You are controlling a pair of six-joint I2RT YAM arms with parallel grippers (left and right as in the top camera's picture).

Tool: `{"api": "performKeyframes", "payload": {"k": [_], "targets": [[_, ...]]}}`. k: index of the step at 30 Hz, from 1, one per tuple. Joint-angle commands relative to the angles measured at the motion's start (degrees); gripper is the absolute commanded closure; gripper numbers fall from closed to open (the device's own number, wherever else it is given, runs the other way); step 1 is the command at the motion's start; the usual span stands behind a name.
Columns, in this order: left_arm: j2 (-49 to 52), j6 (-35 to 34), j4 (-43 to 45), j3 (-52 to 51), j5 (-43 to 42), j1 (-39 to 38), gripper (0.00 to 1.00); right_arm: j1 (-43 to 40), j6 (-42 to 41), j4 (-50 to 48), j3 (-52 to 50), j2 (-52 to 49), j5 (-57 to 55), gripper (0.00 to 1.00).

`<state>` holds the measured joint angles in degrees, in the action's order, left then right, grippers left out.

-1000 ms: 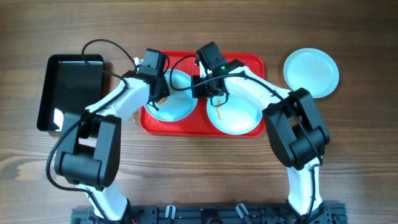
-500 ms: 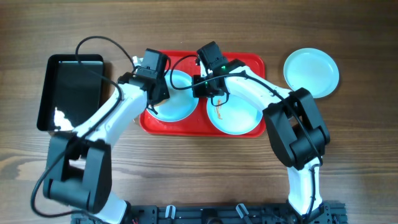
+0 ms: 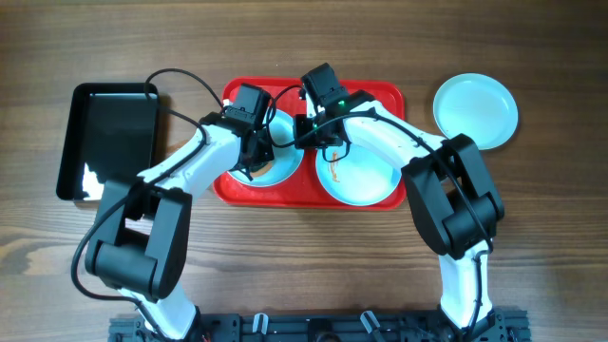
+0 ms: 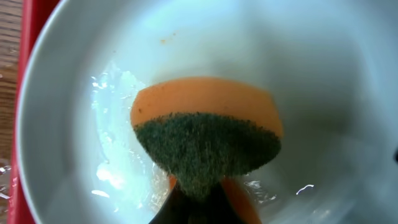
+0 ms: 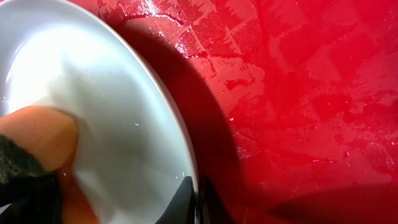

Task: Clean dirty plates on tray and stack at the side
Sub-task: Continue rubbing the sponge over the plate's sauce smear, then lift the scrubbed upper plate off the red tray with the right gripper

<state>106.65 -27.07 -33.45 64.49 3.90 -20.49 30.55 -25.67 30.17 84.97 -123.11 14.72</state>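
Left gripper (image 3: 256, 152), clamping scouring sponge (image 4: 208, 140), is advancing rightward onto left plate (image 4: 323, 74) centre, scrubbing; right gripper (image 5: 196, 194) is pinching its rim.

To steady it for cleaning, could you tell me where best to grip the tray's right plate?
Its rim at the near edge, tool coming from the robot's side: the plate lies flat, and the right arm overhangs its far edge.

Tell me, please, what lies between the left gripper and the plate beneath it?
An orange sponge with a dark green scouring face, clamped in the left gripper and resting against the plate; the left wrist view shows it.
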Motion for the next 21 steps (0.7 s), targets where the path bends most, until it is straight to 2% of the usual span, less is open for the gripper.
{"api": "performKeyframes", "payload": {"k": [1,3,4,9,12,15,21], "targets": [[2.8,2.16,-1.18,-0.61,-4.0,-0.24,0.96,-0.24,0.0,-0.37,-0.09,-0.44,-0.57,0.96],[2.75,3.85,-2.49,-0.61,-0.17,-0.24,0.96,-0.24,0.0,-0.33,-0.09,-0.44,-0.57,0.96],[2.75,4.15,-4.2,-0.59,5.62,-0.24,0.96,-0.24,0.0,-0.35,-0.09,-0.44,-0.59,0.96],[2.45,4.15,-8.28,-0.59,21.79,-0.31,0.96,-0.24,0.0,-0.37,-0.09,-0.44,-0.81,0.96],[1.9,4.17,-8.66,-0.48,27.87,-0.28,0.96,-0.24,0.02,-0.37,-0.09,-0.44,-0.81,0.96],[1.53,4.17,-8.61,0.31,30.29,-0.28,0.96,-0.24,-0.02,-0.37,-0.09,-0.44,-0.81,0.96],[0.63,4.13,-8.68,3.41,29.51,-0.31,0.96,-0.24,0.02,-0.63,-0.09,-0.44,-0.76,0.96]]}}
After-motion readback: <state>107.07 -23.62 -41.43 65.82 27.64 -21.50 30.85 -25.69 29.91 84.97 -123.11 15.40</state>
